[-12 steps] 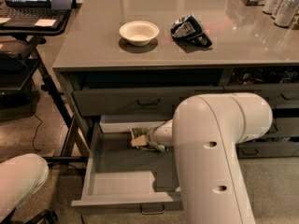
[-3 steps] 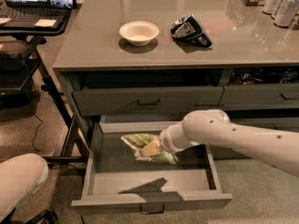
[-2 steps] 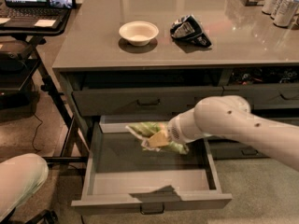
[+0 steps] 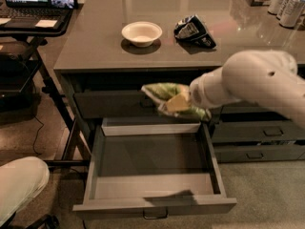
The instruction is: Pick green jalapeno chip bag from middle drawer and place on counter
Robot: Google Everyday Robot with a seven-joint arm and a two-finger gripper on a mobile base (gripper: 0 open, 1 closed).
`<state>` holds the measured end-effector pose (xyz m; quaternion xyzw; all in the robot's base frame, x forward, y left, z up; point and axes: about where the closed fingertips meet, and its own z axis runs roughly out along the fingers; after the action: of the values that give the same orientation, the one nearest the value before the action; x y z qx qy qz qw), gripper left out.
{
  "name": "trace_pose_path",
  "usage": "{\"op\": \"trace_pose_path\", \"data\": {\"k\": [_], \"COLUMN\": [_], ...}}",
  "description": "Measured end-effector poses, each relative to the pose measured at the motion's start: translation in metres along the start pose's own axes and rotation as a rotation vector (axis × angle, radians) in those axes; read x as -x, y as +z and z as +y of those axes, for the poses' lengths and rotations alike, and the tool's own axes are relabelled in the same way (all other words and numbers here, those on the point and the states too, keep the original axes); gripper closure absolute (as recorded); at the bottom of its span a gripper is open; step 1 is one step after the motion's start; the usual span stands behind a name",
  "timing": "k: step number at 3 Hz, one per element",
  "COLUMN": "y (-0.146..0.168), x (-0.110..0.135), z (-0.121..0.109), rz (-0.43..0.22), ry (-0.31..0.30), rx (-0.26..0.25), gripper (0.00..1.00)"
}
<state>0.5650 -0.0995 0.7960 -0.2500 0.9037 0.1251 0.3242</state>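
My gripper (image 4: 183, 103) is shut on the green jalapeno chip bag (image 4: 167, 95) and holds it in the air above the back of the open middle drawer (image 4: 152, 171), in front of the top drawer face just below the counter (image 4: 157, 37) edge. The white arm reaches in from the right. The drawer's pale grey floor shows nothing lying on it.
A white bowl (image 4: 141, 33) and a black-and-white snack bag (image 4: 193, 30) sit on the counter. Cans (image 4: 286, 4) stand at its far right. A laptop stand (image 4: 33, 13) with a laptop is at the left. Narrower closed drawers (image 4: 259, 137) are at the right.
The gripper has lifted the chip bag up out of the drawer, from near the drawer floor to just below counter height, and the arm has swung upward and right.
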Motion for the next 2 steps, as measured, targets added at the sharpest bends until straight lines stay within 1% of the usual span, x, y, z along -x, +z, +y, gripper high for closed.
{"op": "trace_pose_path", "data": {"k": [1, 2], "y": [-0.0253, -0.0252], "x": [0.0457, 0.0458], "z": [-0.0299, -0.0294], "rz": [-0.057, -0.058], "ry": [0.006, 0.006], "rx": [-0.074, -0.072], "gripper": [1.0, 1.0]}}
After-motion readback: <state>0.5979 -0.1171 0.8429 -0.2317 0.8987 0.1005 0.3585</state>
